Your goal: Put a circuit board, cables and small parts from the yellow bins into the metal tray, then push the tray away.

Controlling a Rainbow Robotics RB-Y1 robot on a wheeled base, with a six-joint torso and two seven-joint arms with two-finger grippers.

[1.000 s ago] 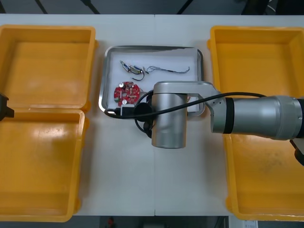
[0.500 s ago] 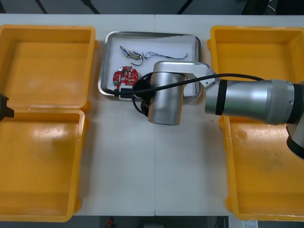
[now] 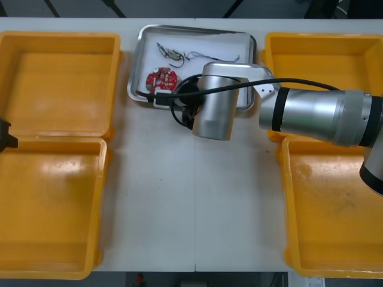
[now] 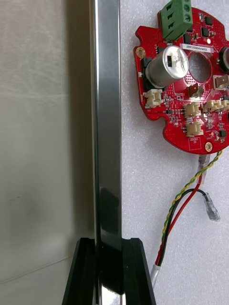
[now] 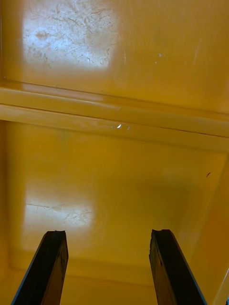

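Right gripper (image 4: 109,244) is down at the metal tray (image 3: 135,76), its black fingers (image 4: 85,274) narrowly apart and clamped on the tray's near rim, one finger inside, one outside. The rim runs straight up from between them, a shiny strip. The right arm (image 3: 311,116) reaches in from the tabletop's right side, its silver wrist over the tray's near edge.

The tray sits at the tabletop's far edge, in the middle, between the two far yellow bins (image 3: 60,84). It's white inside. The round red circuit board (image 4: 188,81) lies in the tray close to the near rim, just beside the gripped spot. A red and yellow cable (image 4: 188,190) trails from the board, with a black cable (image 4: 179,202) alongside it. Farther into the tray, towards its far-left corner, lie small metal parts (image 3: 166,49), and a thin cable (image 3: 212,57) stretches towards the far-right corner.

Left gripper (image 5: 109,233) hangs over the bins at the tabletop's left edge, fingers wide apart, holding nothing, bare bin floor beneath them.
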